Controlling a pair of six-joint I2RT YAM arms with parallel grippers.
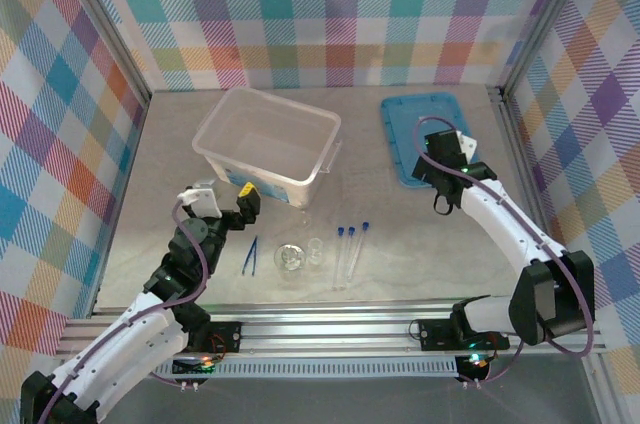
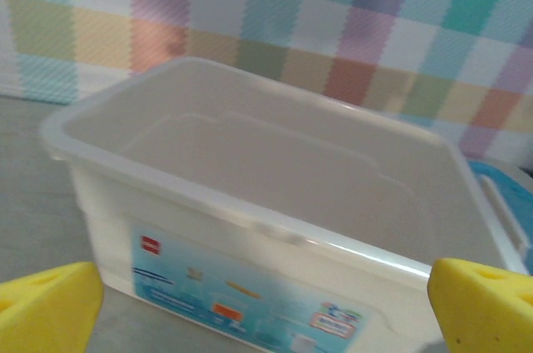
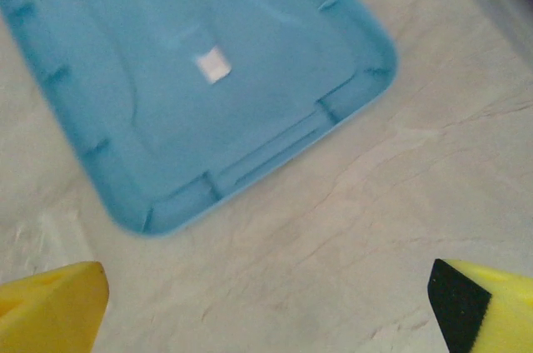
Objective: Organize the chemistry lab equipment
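- Top view: the chemistry lab equipment lies loose in a cluster on the near-centre of the table [image 1: 160,144]. The dark blue tweezers [image 1: 250,254] are at the left and the round glass dish [image 1: 291,260] is just beside them. Then comes the tiny clear cup [image 1: 316,249], then the thin clear tubes [image 1: 347,256], with their blue caps pointing far.
- Top view: the translucent box [image 1: 265,144] stands open beyond the cluster. Its flat blue lid [image 1: 420,129] lies apart at the far right, likely set aside so items can be dropped straight in.
- Top view: the left gripper [image 1: 226,202] hovers between the box's near wall and the tweezers, jaws spread wide and empty. The right gripper [image 1: 445,156] hangs over the lid's near part, equally wide and holding nothing.
- Left wrist view: the yellow pads [image 2: 46,307] sit at the bottom corners, far apart, with nothing between them. The box's labelled near wall faces the camera and its inside looks bare. I judge that this wall blocks any forward reach, and that the items lie nearer than where the tool points.
- Right wrist view: the fingertips [image 3: 50,307] are wide apart above bare table, with a rounded corner of the lid just beyond. Nothing is gripped, and the equipment is well off to the left.
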